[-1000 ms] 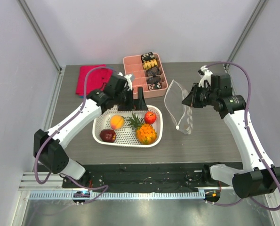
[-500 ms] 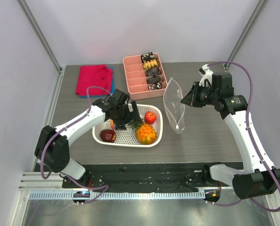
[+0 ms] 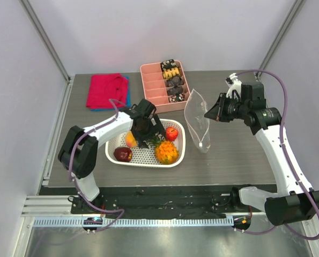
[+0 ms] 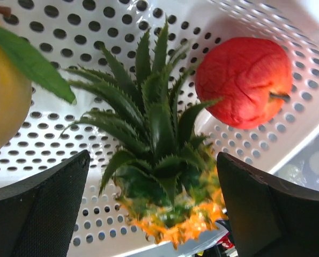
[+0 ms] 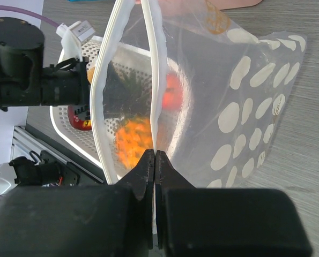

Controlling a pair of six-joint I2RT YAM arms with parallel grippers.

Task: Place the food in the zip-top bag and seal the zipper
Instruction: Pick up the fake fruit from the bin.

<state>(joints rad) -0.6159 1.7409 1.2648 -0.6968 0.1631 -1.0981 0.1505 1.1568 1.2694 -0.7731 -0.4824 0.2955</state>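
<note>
The white basket [image 3: 140,160] holds the orange peach [image 3: 130,139], dark red apple [image 3: 123,154], bright red apple [image 3: 171,133] and pineapple [image 3: 166,152]. My left gripper [image 3: 151,136] is open low in the basket. In the left wrist view its jaws [image 4: 151,160] straddle the pineapple's green leaves [image 4: 154,123], with the bright red apple [image 4: 242,80] beyond and the peach [image 4: 4,101] at left. My right gripper [image 3: 208,114] is shut on the mouth edge of the dotted zip-top bag [image 3: 197,120] and holds it upright. The zipper [image 5: 151,64] gapes open above the jaws [image 5: 155,155].
A pink compartment tray [image 3: 167,85] with dark and yellow rolled-up cloths stands behind the basket. A red cloth [image 3: 104,90] lies at the back left. The bag hangs just right of the basket, its bottom touching the table.
My left gripper has moved down into the basket, over the pineapple's leaves. My right gripper has stayed almost still, holding the bag.
</note>
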